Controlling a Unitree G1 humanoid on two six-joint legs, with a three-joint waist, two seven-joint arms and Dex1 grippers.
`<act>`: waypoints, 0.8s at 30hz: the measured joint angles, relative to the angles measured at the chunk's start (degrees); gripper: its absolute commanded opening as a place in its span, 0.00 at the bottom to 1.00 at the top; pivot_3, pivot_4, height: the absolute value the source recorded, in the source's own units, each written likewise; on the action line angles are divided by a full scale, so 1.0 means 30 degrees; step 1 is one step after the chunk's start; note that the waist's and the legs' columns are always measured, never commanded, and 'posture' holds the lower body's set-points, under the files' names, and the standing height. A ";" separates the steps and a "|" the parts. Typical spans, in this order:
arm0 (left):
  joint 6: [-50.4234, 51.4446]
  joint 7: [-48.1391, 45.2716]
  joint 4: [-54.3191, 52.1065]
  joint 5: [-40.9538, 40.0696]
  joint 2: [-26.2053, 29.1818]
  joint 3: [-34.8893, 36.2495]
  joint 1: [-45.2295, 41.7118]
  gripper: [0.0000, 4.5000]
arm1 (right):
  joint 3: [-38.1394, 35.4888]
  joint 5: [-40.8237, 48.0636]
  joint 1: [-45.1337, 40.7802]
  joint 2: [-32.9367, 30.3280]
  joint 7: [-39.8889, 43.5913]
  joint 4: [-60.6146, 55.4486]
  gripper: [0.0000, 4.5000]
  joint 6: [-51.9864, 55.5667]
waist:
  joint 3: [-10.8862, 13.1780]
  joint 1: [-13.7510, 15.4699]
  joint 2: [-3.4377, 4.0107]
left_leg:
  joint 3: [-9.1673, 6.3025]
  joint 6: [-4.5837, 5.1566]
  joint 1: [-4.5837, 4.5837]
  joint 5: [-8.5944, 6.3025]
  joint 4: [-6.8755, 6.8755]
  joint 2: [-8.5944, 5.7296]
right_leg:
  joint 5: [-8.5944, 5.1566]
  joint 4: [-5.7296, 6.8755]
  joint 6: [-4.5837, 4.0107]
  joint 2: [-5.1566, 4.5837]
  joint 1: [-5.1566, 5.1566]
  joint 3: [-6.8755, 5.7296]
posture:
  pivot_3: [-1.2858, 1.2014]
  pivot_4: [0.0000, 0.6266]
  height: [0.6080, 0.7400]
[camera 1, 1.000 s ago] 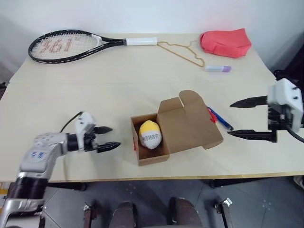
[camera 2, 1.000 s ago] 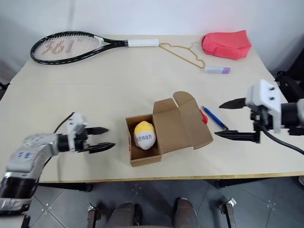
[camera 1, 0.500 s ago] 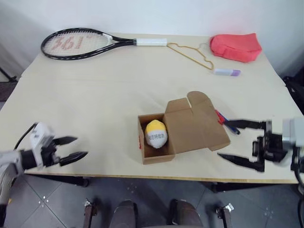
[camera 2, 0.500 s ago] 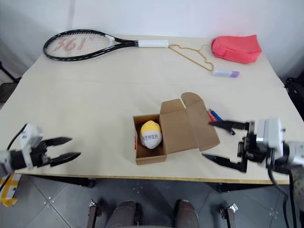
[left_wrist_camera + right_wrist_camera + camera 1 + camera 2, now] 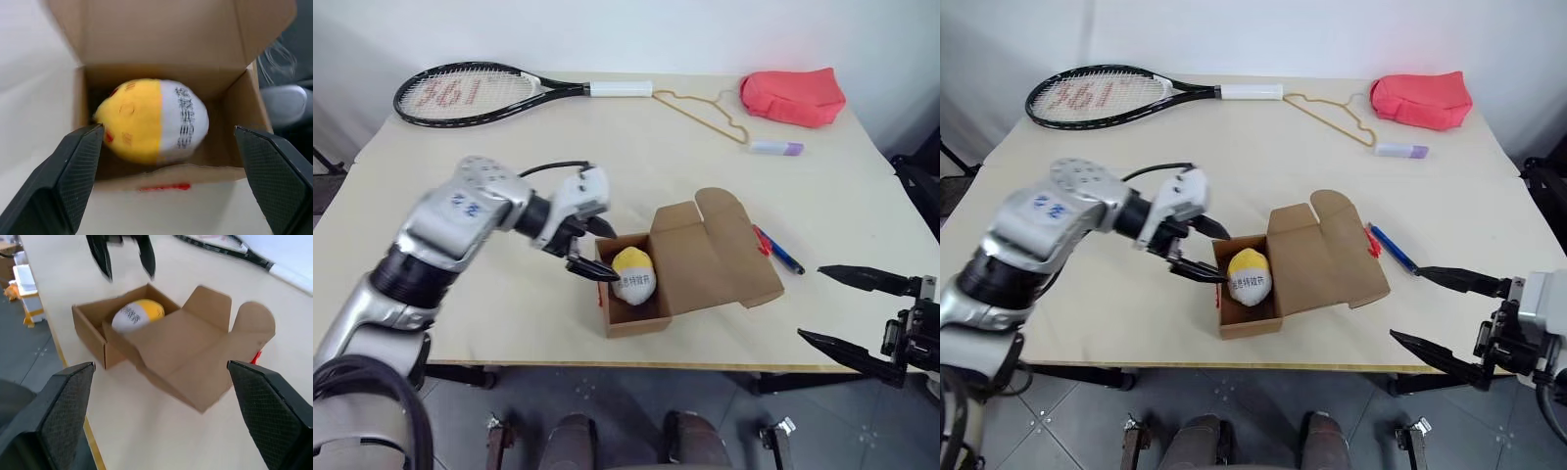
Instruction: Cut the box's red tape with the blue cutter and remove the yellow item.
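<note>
The yellow item [image 5: 151,120] lies inside the box [image 5: 636,318], a rounded thing with a yellow half and a white half bearing dark print. The box sits near the near edge of the table [image 5: 509,176], roughly at its middle, with its lid flaps [image 5: 715,250] thrown open and slanting up to the right. A bit of the red tape [image 5: 164,186] shows on the box's left outer wall, and another scrap [image 5: 762,241] peeks out past the far right edge of the open flap. Just beside that scrap, on the right of the flap, the blue cutter [image 5: 781,257] lies on the tabletop, apart from both my hands.

My left gripper [image 5: 592,253] is at the box's left rim, pointing down and to the right at the yellow item. Its fingers [image 5: 73,171] are spread wide, one to either side of the box opening, and they grasp nothing; I cannot tell whether the lower tip touches the cardboard.

My right gripper [image 5: 847,308] hangs off the near right corner of the table, well apart from the box, its two fingers [image 5: 862,278] released and wide, pointing left, with nothing between them.

Along the far edge lie a tennis racket [image 5: 470,93] at the left, a thin wire hanger [image 5: 705,110] in the middle, a red pouch [image 5: 793,96] at the right, and a small white-and-purple tube [image 5: 775,148] just nearer than the pouch.
</note>
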 measured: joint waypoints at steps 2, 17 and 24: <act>-0.0872 -0.0051 0.1073 0.1151 -0.0858 -0.1085 -0.0461 1.00 | -0.0231 0.0740 0.0206 0.0003 -0.0750 -0.0870 1.00 0.0562 | 0.0002 0.0030 0.0000 | 0.0001 0.0001 -0.0007 -0.0001 0.0001 0.0000 | 0.0000 -0.0013 0.0000 0.0000 -0.0003 0.0003 | 0.52 0.24 1.00; -0.4999 -0.1320 0.5282 0.4881 -0.4153 -0.2456 -0.1159 0.43 | -0.0498 0.1779 0.0971 0.0351 -0.3569 -0.2845 1.00 0.1183 | 0.0005 0.0298 -0.0005 | -0.0019 0.0039 -0.0063 -0.0021 0.0102 -0.0001 | 0.0001 -0.0011 0.0001 -0.0005 0.0003 -0.0006 | 0.52 0.24 1.00; -0.5805 0.0211 0.6460 0.3322 -0.6551 0.1396 -0.1033 0.00 | 0.0293 0.1895 0.0655 0.0012 -0.3589 -0.2824 1.00 0.1467 | 0.0007 0.0223 -0.0009 | -0.0029 0.0042 -0.0069 -0.0023 0.0101 0.0000 | 0.0002 -0.0007 0.0003 -0.0005 0.0000 -0.0012 | 0.52 0.24 1.00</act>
